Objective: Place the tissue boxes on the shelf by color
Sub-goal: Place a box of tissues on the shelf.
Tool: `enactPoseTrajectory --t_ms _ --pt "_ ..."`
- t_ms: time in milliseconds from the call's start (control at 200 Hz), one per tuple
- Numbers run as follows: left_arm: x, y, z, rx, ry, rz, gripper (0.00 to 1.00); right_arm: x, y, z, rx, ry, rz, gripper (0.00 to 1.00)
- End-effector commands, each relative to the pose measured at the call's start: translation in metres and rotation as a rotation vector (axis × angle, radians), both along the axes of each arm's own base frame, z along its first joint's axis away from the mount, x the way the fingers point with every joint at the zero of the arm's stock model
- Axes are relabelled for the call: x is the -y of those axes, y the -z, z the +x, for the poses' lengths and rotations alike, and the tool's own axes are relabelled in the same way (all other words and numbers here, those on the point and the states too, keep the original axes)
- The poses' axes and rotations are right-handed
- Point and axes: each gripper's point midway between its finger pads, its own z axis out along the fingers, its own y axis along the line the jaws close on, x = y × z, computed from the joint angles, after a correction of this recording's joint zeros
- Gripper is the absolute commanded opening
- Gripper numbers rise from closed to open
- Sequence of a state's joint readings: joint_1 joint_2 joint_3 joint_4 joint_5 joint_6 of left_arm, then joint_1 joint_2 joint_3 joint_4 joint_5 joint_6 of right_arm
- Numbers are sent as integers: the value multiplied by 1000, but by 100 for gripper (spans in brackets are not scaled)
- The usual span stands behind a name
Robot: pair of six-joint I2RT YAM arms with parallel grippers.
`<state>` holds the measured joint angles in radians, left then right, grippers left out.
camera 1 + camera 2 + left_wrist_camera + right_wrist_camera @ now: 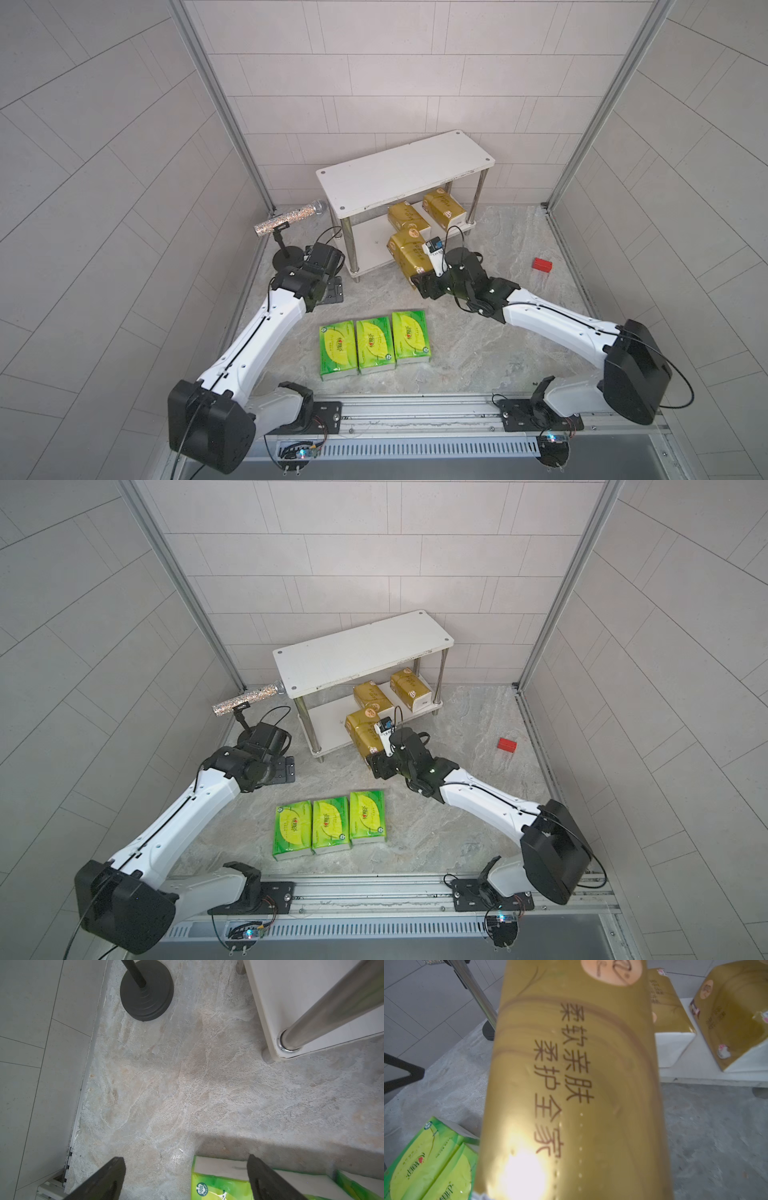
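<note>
My right tool [422, 283] holds the near end of the third gold tissue pack [409, 251]. The pack tilts up and away from the tool, its far end at the front edge of the lower board [368, 245] of the shelf [415, 166]. The fingers are hidden by the pack, so I judge the grip from how it sits. Just beyond it, the other two gold packs [406, 217] stand side by side on that board. To do this well I would level the pack, then slide it in low beside its neighbours, under the top board [374, 187] and clear of the chrome leg [350, 249] off to the tool's side. The wrap is glossy film over a soft brick shape with white ends, so it likely slips and dents; I'd push slowly. My left tool [185, 1158] hangs wide open over the mottled stone-look tabletop [166, 1084], a green tissue pack [220, 1186] near one finger. The three green packs [374, 345] lie in a row on the near side of the right tool, to its left, presumably meant for the bare top board.
</note>
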<state>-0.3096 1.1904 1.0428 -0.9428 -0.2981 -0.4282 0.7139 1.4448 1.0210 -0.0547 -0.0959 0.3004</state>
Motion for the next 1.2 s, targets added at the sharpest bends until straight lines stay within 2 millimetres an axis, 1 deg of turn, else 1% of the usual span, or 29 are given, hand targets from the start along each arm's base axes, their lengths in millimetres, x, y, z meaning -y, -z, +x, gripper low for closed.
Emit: enactPoseTrajectory --t_ms 0,100,310,465,575,720,850,971,1056,1196 --pt "0 3 -6 -40 -17 -14 100 -28 -4 13 -2 -2 10 79" --pt "-1 2 -9 -45 -23 -17 100 -46 4 27 -5 14 -7 79" --pt "-2 4 -16 -57 -28 -23 100 -72 25 51 -7 45 -23 80" --pt "-2 7 -21 -62 -28 -27 100 -82 42 70 -19 90 -48 80" --pt "-2 9 -23 -69 -27 -32 100 -89 50 82 -25 109 -65 80" --pt "-2 9 -25 -69 -29 -37 100 -95 51 96 -21 137 -91 81" --pt "-2 10 -27 -71 -29 -41 100 -102 57 106 -25 141 -122 83" --pt "-2 9 -29 -74 -29 -39 100 -107 62 113 -23 148 -129 83" --pt "-3 9 -30 -73 -31 -36 100 -109 70 118 -25 152 -138 85" --pt "-4 8 -32 -74 -34 -35 100 -112 72 125 -20 170 -142 87"
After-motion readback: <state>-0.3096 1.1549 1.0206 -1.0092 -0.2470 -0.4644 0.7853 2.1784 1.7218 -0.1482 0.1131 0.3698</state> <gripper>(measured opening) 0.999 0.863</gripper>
